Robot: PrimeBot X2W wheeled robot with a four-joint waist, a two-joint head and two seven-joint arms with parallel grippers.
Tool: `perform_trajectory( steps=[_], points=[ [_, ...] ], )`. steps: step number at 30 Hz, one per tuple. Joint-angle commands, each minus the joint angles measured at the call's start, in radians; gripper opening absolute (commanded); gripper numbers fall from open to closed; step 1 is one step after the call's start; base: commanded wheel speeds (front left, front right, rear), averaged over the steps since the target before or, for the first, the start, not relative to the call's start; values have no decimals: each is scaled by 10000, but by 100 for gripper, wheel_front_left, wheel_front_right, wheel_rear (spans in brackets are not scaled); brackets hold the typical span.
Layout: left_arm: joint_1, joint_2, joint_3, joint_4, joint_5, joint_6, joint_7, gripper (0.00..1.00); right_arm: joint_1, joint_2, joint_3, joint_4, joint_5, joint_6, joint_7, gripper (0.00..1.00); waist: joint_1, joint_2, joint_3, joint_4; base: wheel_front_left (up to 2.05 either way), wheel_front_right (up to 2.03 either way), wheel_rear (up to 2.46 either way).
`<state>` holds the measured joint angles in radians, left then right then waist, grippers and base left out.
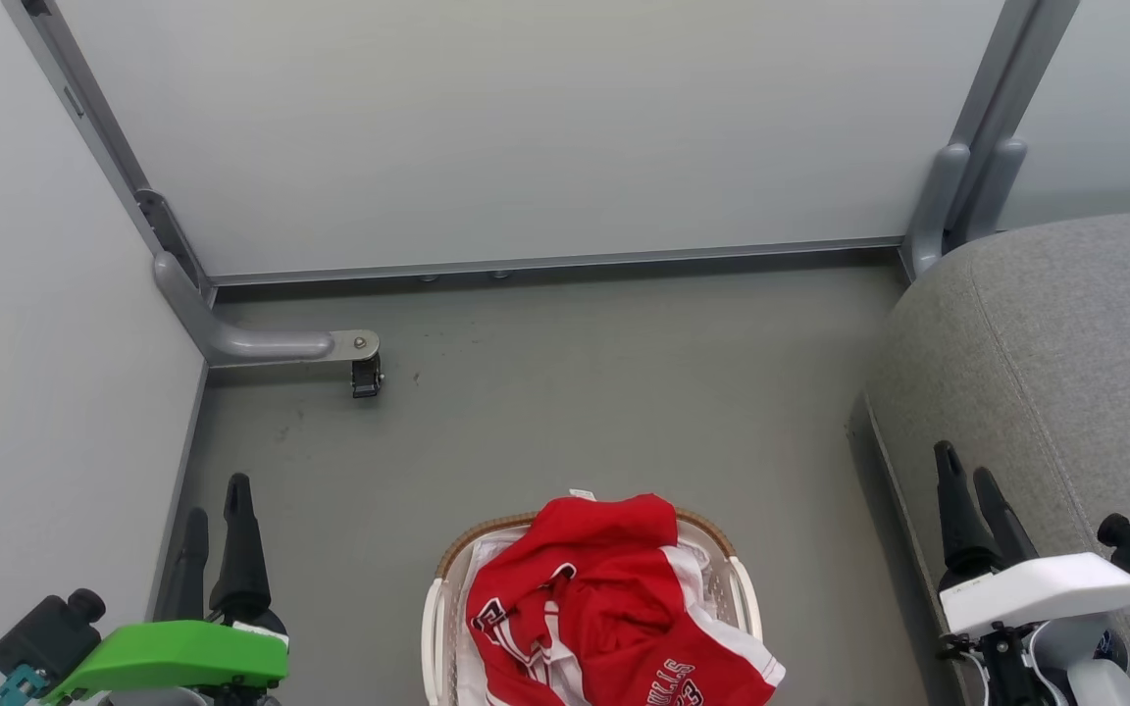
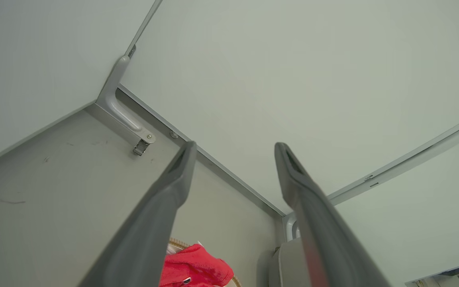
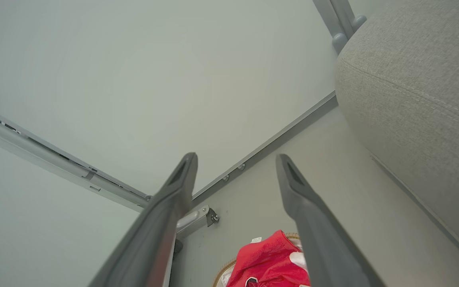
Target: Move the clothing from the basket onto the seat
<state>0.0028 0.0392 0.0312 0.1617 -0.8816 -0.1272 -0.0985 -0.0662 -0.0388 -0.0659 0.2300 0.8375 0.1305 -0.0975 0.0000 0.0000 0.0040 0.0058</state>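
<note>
Red clothing (image 1: 604, 598) all heaped in basket (image 1: 436, 608), none on grey seat (image 1: 1046, 353) right of basket, left gripper (image 1: 218, 498) and right gripper (image 1: 964, 463) flanking basket, fingers apart, empty, so whole transfer remains.

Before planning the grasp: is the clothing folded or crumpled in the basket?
Crumpled: the clothing lies bunched in uneven folds, heaped above the rim of the basket.

Grey floor (image 1: 575, 392) under basket (image 1: 435, 618) and seat (image 1: 1065, 343)
</note>
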Motion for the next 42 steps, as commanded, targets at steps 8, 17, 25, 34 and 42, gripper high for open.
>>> perform_trajectory(
  steps=[8,17,25,34,42],
  points=[
    [177,92,-155,-45,1452,-28,-298,100,90,-76,269,-188,-1473,5,-310,100,0,0,-4,17,0,0,0],
    [281,99,-304,211,2476,70,-547,100,152,-90,505,-115,-2639,5,-562,100,0,0,-8,21,0,0,0],
    [376,109,-418,385,3179,89,-744,100,184,-100,638,-17,-3421,5,-754,100,0,0,-12,31,0,0,0],
    [455,117,-519,516,3891,81,-955,100,238,-109,833,40,-4266,4,-964,100,0,0,-16,46,0,0,0],
    [510,126,-587,598,4451,71,-1127,100,259,-116,947,71,-4947,4,-1137,100,0,0,-25,51,0,0,0]
  ],
)
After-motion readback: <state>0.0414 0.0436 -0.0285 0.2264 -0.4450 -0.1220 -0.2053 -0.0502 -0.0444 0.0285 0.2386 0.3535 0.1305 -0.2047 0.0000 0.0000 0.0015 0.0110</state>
